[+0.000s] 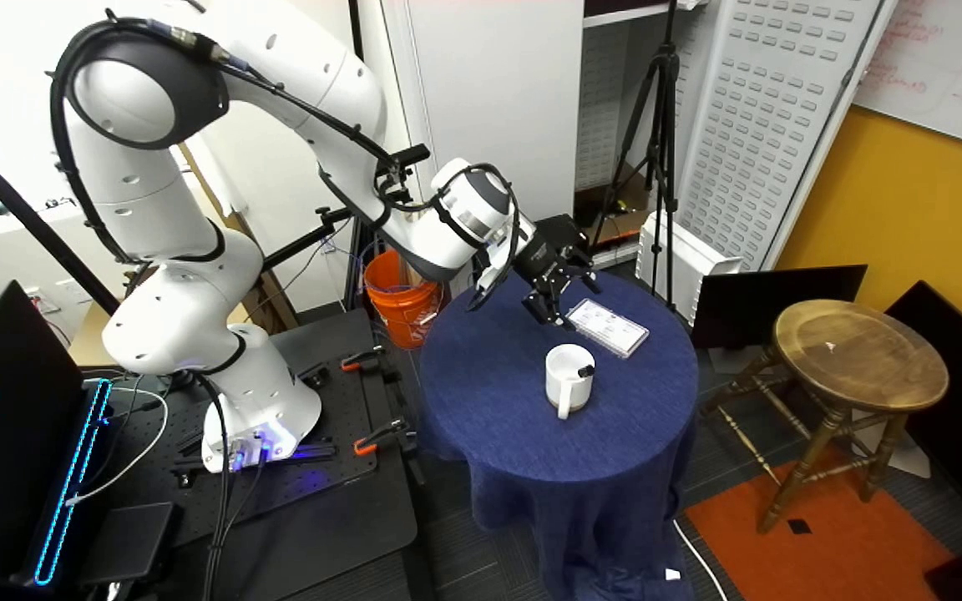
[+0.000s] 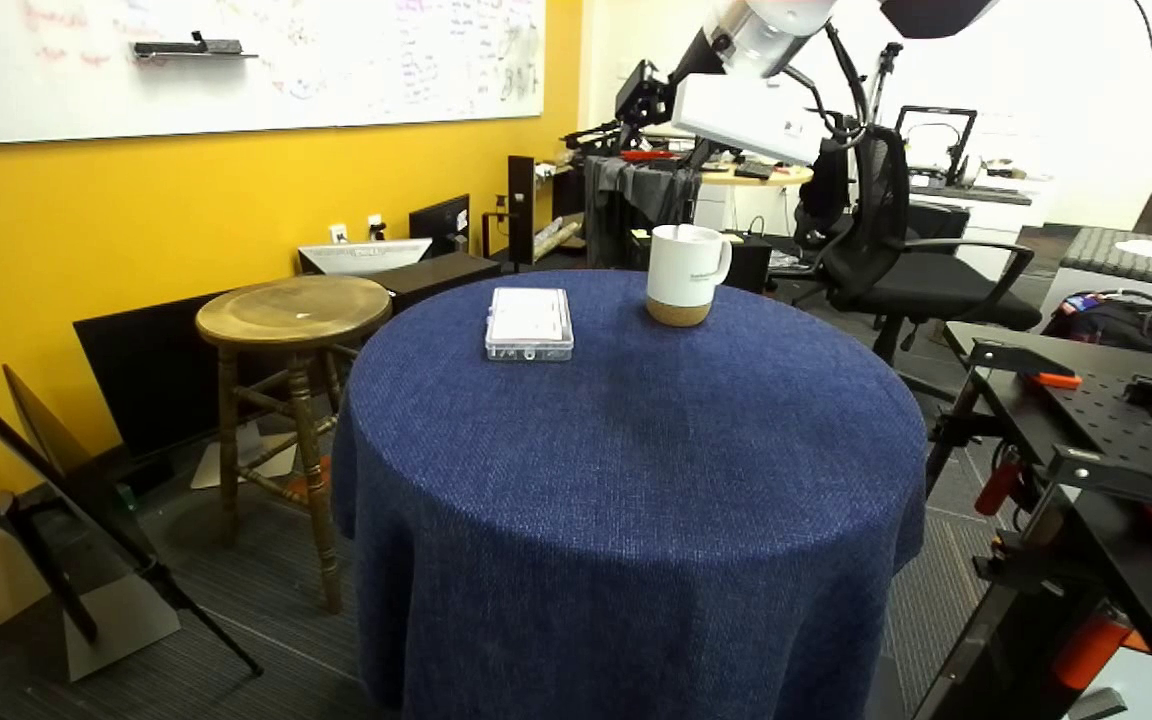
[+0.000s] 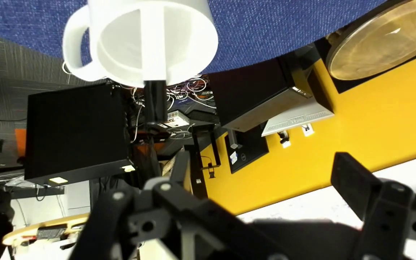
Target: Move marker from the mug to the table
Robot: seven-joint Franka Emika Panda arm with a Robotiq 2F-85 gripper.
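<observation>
The white mug stands upright on the round, navy-draped table. Both also show in an exterior view, the mug with a cork base and the table. The marker leans in the mug, its black end sticking out over the rim. In the wrist view the marker has a white body and black end, and the mug is at the top. My gripper is open and empty, tilted above the table beyond the mug, apart from the marker. The open fingers show in the wrist view.
A flat clear case with a white top lies on the table near the mug and below the gripper. A wooden stool stands beside the table. An orange bucket and a tripod stand behind.
</observation>
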